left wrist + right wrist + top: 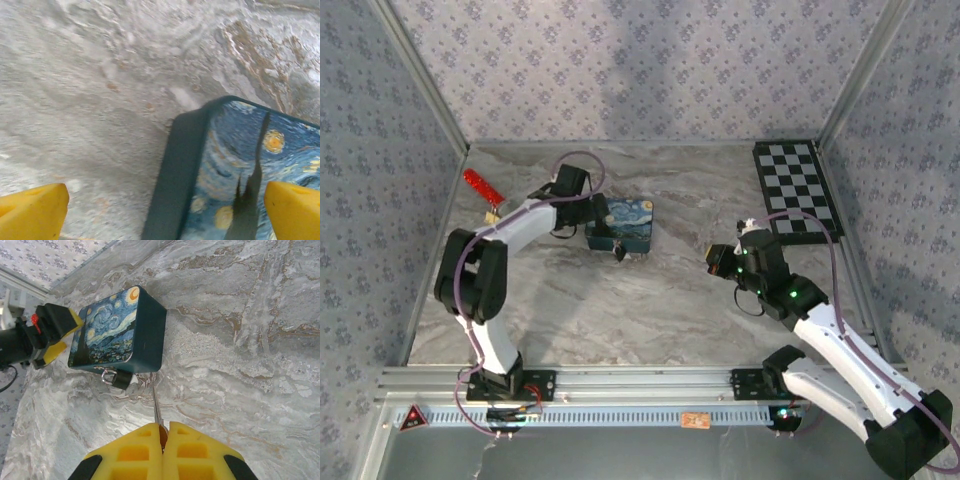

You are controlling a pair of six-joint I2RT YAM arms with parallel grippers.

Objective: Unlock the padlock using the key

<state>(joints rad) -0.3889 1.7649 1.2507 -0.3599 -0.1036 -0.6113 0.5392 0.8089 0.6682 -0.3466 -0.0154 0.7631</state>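
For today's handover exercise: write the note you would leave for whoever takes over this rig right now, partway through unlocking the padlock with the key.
Grippers: the left gripper is open, straddling a corner of the Starry Night box. The right gripper is shut on the key, which points toward the padlock.
Things: the padlock hangs at the box's side, and the key's tip is short of it.
Done: key in hand.
Left: steady the box, insert the key, turn, unlock.

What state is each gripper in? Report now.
Left gripper: open, jaws straddling the blue box's edge.
Right gripper: shut on the key.
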